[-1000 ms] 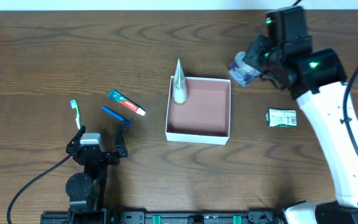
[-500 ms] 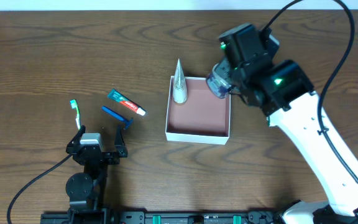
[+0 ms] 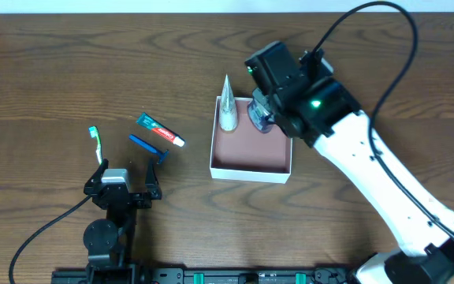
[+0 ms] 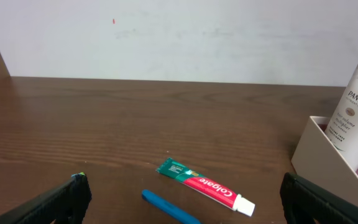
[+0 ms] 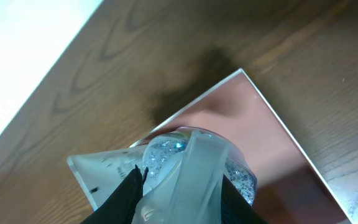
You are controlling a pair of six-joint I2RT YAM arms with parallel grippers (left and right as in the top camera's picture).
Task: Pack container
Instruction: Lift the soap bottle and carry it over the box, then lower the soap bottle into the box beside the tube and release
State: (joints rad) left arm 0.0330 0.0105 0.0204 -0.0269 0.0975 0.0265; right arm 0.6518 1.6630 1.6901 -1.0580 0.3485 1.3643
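The container [image 3: 262, 154], a white square box with a pinkish-brown inside, sits mid-table. A white Pantene tube [image 3: 227, 106] leans in its far left corner. My right gripper [image 3: 260, 118] is shut on a clear bottle of blue beaded gel [image 3: 257, 120] and holds it over the box's far side. In the right wrist view the bottle [image 5: 179, 158] fills the space between my fingers [image 5: 124, 198], above the box floor [image 5: 260, 134]. My left gripper [image 3: 124, 180] is open and empty near the front edge. A Colgate toothpaste tube [image 4: 207, 185] lies ahead of it.
A blue stick-like item [image 3: 146, 147] and a green-headed toothbrush [image 3: 94, 143] lie left of the box, next to the toothpaste [image 3: 161, 131]. The left wrist view shows the box's wall [image 4: 328, 158] and the Pantene tube [image 4: 356, 106] at right. My right arm [image 3: 369, 173] spans the right side.
My right gripper has carried the clear bottle leftward from beyond the box's right far corner to over the box's far side. The left arm has not moved.
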